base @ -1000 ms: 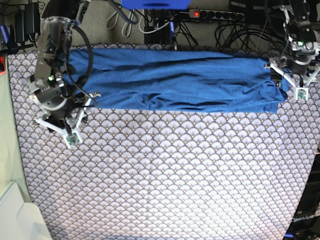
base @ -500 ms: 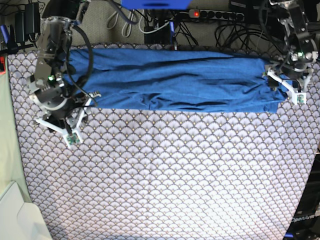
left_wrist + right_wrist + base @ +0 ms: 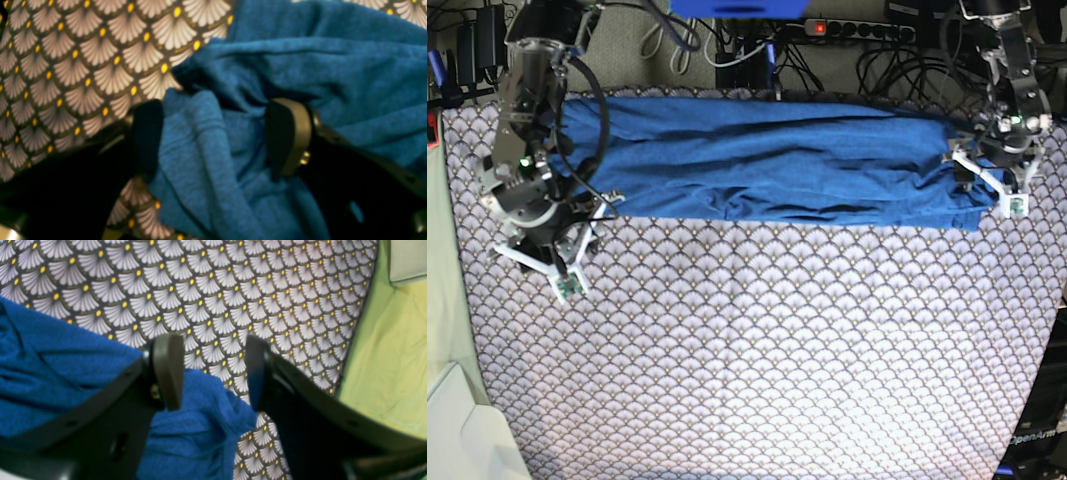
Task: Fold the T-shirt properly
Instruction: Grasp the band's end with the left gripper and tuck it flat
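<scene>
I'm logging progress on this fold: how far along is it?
Done: the T-shirt lies as a long band across the tablecloth. In hand: the left gripper straddles bunched cloth, jaws open; the right gripper is open at the other end. Left: folding the band's ends inward.

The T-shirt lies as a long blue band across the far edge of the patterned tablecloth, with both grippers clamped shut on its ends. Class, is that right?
Not quite. The T-shirt does lie as a long band along the tablecloth's far edge, but both wrist views show open jaws: the left gripper straddles bunched cloth, the right gripper hovers over a corner.
</scene>
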Controlling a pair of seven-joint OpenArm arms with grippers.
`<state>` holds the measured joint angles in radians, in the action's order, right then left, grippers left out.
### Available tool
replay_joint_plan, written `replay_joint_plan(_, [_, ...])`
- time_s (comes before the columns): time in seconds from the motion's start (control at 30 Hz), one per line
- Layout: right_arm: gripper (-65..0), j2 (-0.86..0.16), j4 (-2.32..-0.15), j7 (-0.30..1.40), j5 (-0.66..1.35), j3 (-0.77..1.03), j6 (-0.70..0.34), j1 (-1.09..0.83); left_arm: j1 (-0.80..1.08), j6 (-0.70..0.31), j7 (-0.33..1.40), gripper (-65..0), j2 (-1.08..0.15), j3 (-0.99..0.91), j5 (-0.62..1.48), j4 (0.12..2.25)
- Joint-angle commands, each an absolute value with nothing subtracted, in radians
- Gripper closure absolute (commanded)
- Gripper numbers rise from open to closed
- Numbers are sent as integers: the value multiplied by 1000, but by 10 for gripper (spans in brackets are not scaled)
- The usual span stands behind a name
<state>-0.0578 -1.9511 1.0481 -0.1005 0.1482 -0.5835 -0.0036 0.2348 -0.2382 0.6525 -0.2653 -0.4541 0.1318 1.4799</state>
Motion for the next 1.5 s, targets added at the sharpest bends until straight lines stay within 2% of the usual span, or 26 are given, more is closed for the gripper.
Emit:
replay_joint_plan(0.0, [-302, -64, -1966, 1032, -99, 150, -587, 10, 242, -263, 685, -471, -263, -440, 137, 1483])
replay_joint_plan(0.07, [-302, -65, -1966, 1032, -99, 151, -587, 10, 242, -263, 685, -460, -263, -440, 137, 1483])
replay_joint_plan(0.13, [-302, -65, -1966, 1032, -99, 151, -587, 10, 242, -263, 685, -403, -263, -440, 137, 1483])
replay_joint_plan(0.2, [-302, -65, -1966, 1032, -99, 151, -587, 12, 242, -263, 685, -304, -263, -440, 137, 1483])
replay_joint_plan(0.33, [-302, -65, -1966, 1032, -99, 151, -587, 12, 242, -263, 685, -23, -263, -440, 137, 1483])
replay_joint_plan(0.37, [-302, -65, -1966, 1032, -99, 151, -587, 12, 242, -263, 685, 0, -263, -440, 137, 1483])
replay_joint_plan(0.43, [-302, -65, -1966, 1032, -99, 151, -587, 12, 243, -263, 685, -22, -263, -444, 137, 1484])
replay_joint_plan(0.5, [-302, -65, -1966, 1032, -99, 151, -587, 10, 243, -262, 685, 0, -263, -446, 137, 1494])
replay_joint_plan(0.9, [-302, -64, -1966, 1032, -101, 151, -587, 5, 243, -262, 691, -12, -271, -446, 134, 1529])
replay_joint_plan(0.97, [-302, -64, -1966, 1032, -101, 151, -587, 5, 242, -262, 733, -43, -272, -447, 136, 1531])
replay_joint_plan(1.1, [-302, -64, -1966, 1032, -101, 151, -587, 4, 239, -262, 796, -241, -291, -452, 137, 1598])
replay_joint_plan(1.17, [-302, -64, -1966, 1032, -101, 151, -587, 4, 243, -262, 797, -303, -283, -487, 137, 1652])
replay_joint_plan(1.47, [-302, -64, -1966, 1032, -99, 153, -587, 2, 232, -263, 809, -324, -278, -516, 137, 1661])
